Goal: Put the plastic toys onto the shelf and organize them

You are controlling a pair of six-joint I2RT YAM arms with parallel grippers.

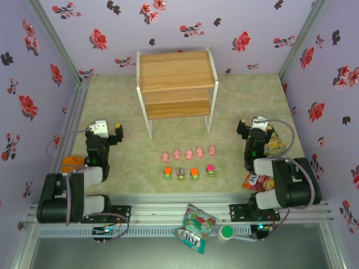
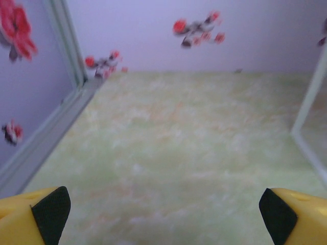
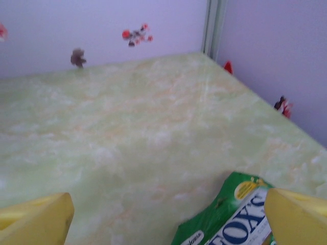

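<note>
Five pink pig figures (image 1: 188, 152) stood in a row on the desk (image 1: 112, 101), in front of the two-tier wooden shelf (image 1: 176, 72); four blocky toys (image 1: 188, 172) lined up just nearer the arms. The left gripper (image 2: 163, 212) hung wide open left of the toys; the right gripper (image 1: 243, 129) gaped likewise on their right, a green snack bag (image 3: 230, 217) near it.

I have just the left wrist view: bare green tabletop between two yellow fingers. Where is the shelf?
Observer: The shelf stands at the far middle of the table, its top board bare.
Operator: And the pigs?
Observer: Five pink pigs stand in a row in front of the shelf, apart from it.
Operator: The other toys?
Observer: Four blocky toys form a second row just on the near side of the pigs.
</note>
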